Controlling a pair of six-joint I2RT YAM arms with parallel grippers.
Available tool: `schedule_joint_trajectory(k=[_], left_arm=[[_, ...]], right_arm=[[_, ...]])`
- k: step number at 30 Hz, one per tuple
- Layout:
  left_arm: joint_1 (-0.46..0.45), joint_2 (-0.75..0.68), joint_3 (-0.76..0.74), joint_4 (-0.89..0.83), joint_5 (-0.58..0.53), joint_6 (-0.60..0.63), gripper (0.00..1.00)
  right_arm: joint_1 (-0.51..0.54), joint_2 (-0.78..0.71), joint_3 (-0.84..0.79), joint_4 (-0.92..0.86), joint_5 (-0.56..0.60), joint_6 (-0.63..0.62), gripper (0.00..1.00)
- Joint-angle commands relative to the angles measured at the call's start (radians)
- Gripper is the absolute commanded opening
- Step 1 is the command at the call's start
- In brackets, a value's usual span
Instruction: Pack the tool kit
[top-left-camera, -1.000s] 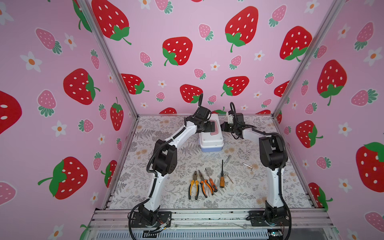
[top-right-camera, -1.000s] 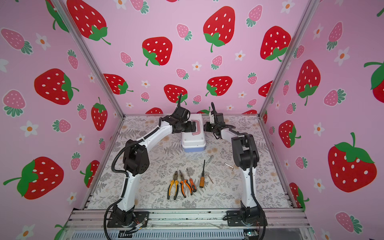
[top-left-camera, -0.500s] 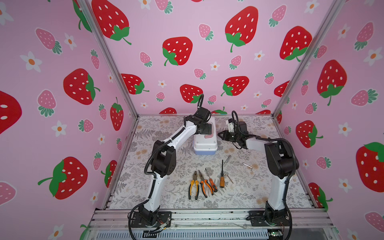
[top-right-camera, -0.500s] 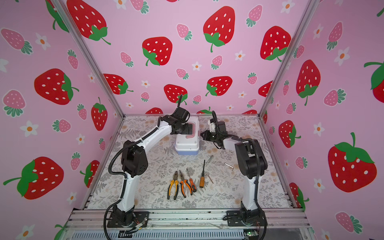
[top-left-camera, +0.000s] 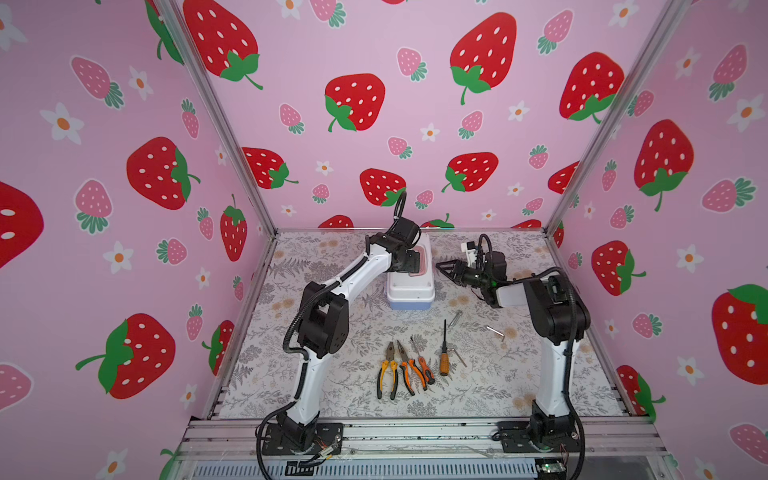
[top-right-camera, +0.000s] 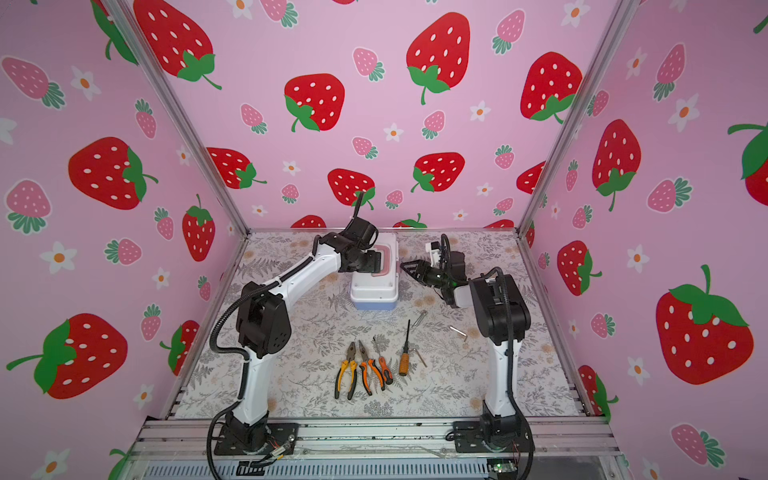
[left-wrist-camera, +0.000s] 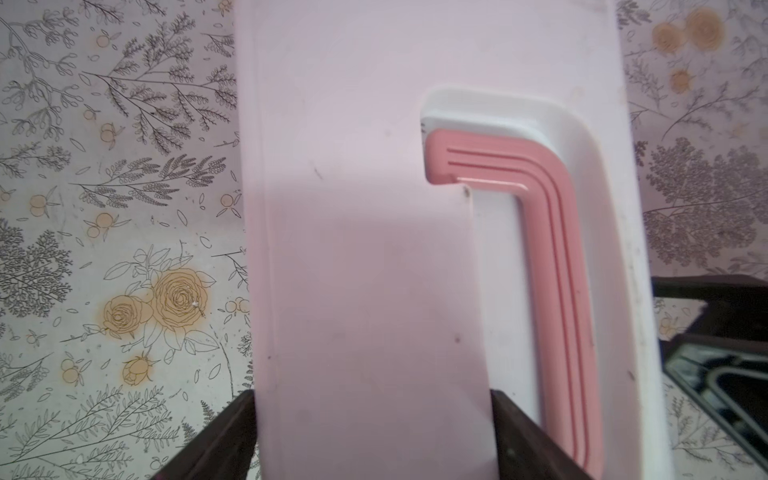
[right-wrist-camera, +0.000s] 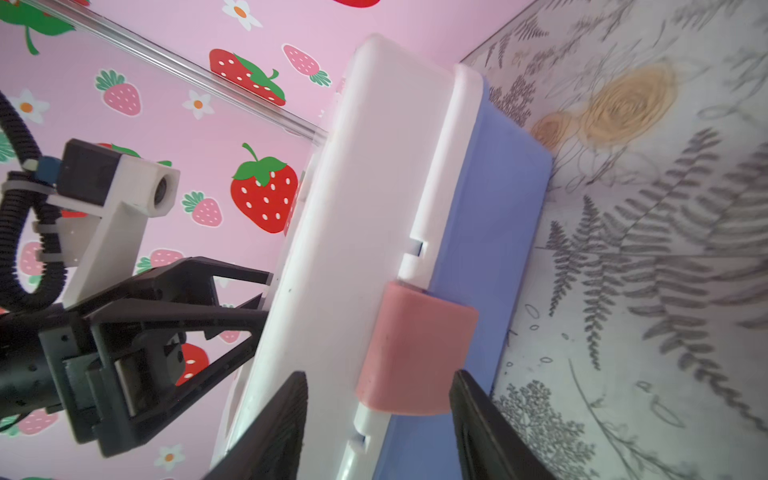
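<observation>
Currently: box (top-left-camera: 410, 291), white lid shut on blue base, is placed far centre on table (top-left-camera: 332, 257). Left gripper (left-wrist-camera: 374, 436): jaws are spread astride lid strip; clamping cannot be told. Right gripper (right-wrist-camera: 380, 374): jaws are spread, flanking pink latch (right-wrist-camera: 415, 349). Pliers (top-left-camera: 388, 368) and screwdriver (top-left-camera: 444, 353) are laid nearer.

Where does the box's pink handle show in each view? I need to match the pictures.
Top view: handle on the lid's far half, near its right edge.
Top view: same spot.
Left wrist: an L-shaped bar in the picture's right half.
Right wrist: not in it; only the pink latch shows.
Shared landmark: the white lid.
</observation>
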Motion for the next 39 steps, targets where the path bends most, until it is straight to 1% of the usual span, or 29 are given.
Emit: schedule_joint_trajectory(k=[1, 5, 9, 13, 18, 21, 26, 29, 32, 37, 38, 39], left_arm=[[0.015, -0.044, -0.032, 0.008, 0.035, -0.017, 0.84], [0.038, -0.06, -0.066, 0.04, 0.077, -0.028, 0.81], [0.068, -0.076, -0.112, 0.072, 0.124, -0.05, 0.79], [0.098, -0.108, -0.184, 0.129, 0.164, -0.073, 0.78], [0.112, -0.121, -0.212, 0.135, 0.178, -0.066, 0.77], [0.113, -0.124, -0.22, 0.137, 0.18, -0.063, 0.76], [0.113, -0.126, -0.229, 0.145, 0.186, -0.06, 0.74], [0.111, -0.123, -0.226, 0.144, 0.185, -0.055, 0.73], [0.101, -0.112, -0.201, 0.113, 0.15, -0.037, 0.73], [0.076, -0.086, -0.154, 0.046, 0.09, 0.004, 0.71], [0.074, -0.086, -0.153, 0.044, 0.087, 0.007, 0.71], [0.073, -0.088, -0.158, 0.044, 0.084, 0.007, 0.7]], right_arm=[[0.002, 0.053, 0.001, 0.214, -0.073, 0.175, 0.6], [0.006, 0.11, 0.02, 0.307, -0.09, 0.265, 0.61], [0.019, 0.147, 0.048, 0.345, -0.098, 0.318, 0.63], [0.039, 0.162, 0.073, 0.357, -0.101, 0.34, 0.65], [0.061, 0.175, 0.107, 0.351, -0.093, 0.353, 0.65], [0.076, 0.192, 0.136, 0.354, -0.089, 0.373, 0.64], [0.097, 0.204, 0.162, 0.335, -0.076, 0.384, 0.55], [0.098, 0.188, 0.158, 0.289, -0.054, 0.354, 0.48], [0.099, 0.154, 0.149, 0.221, -0.027, 0.28, 0.44], [0.099, 0.08, 0.163, -0.005, 0.032, 0.089, 0.4], [0.098, 0.069, 0.168, -0.039, 0.038, 0.064, 0.4], [0.098, 0.06, 0.172, -0.067, 0.045, 0.042, 0.42]])
